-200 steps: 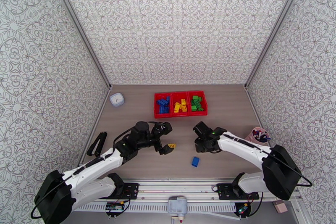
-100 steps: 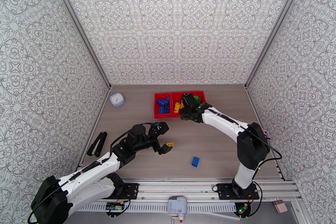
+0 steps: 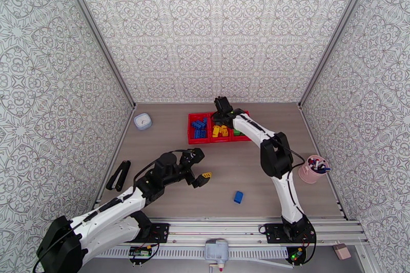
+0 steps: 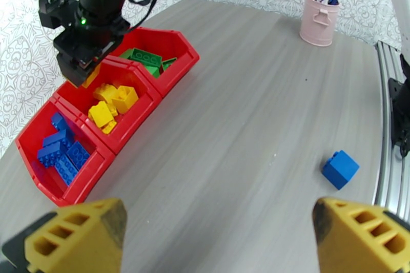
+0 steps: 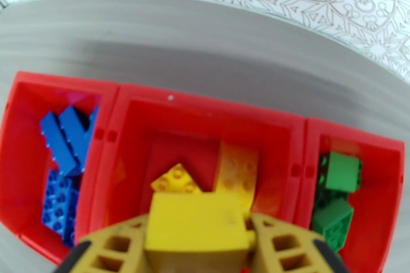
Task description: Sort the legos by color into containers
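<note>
Legos (image 4: 110, 107) mostly sorted in the red tray (image 3: 210, 140); right tool (image 5: 200, 253) pinches a yellow brick (image 5: 195, 220) over the middle compartment (image 5: 169, 141); left tool (image 4: 218, 240) spread, empty; one blue brick (image 4: 340, 169) lies loose on the surface (image 4: 246, 95).

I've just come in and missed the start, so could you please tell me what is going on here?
The robot is sorting toy bricks by colour into a red tray. Its right hand holds a yellow brick above the middle compartment, where other yellow bricks lie; blue ones are in the left compartment, green ones in the right. The left hand hangs open over the table, holding nothing. One blue brick lies loose on the table.
</note>
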Robot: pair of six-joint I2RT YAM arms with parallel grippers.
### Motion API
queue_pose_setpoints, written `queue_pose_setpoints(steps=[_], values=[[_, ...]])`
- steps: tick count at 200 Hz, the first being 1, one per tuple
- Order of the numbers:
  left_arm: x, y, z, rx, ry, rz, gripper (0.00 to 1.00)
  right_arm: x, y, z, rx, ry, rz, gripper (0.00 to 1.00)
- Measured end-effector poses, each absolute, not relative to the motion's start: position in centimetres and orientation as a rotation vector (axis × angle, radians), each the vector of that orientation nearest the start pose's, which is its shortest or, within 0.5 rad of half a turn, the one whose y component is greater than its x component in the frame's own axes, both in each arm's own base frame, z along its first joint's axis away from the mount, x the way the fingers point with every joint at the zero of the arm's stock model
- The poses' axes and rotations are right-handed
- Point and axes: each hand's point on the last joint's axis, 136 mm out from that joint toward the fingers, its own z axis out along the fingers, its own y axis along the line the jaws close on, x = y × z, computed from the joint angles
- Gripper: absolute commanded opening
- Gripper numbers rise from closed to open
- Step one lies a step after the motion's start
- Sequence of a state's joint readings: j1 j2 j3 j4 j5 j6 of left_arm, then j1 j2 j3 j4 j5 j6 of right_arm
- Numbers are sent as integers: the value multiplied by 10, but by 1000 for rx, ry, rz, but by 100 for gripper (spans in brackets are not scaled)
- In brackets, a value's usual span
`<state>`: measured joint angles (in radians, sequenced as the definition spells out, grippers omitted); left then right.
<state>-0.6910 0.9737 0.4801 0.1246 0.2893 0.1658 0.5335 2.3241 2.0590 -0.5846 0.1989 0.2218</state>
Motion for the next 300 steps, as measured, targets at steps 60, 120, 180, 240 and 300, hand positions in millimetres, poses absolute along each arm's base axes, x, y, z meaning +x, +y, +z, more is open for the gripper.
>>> queue_pose_setpoints(steps=[60, 120, 180, 240, 300], values=[[229, -252, 188, 984, 1693, -630, 100, 540, 278, 115, -322, 2404, 104, 72], [216, -252, 184, 1050, 1696, -682, 100, 454, 252, 153, -431, 2390, 202, 84], [206, -246, 184, 1094, 1688, -702, 100, 328, 239, 142, -924, 2376, 251, 92], [197, -244, 171, 1145, 1730, -722, 100, 241, 238, 133, -1373, 2374, 258, 95], [192, -243, 167, 1178, 1733, -729, 100, 176, 223, 99, -1724, 2432, 203, 97]])
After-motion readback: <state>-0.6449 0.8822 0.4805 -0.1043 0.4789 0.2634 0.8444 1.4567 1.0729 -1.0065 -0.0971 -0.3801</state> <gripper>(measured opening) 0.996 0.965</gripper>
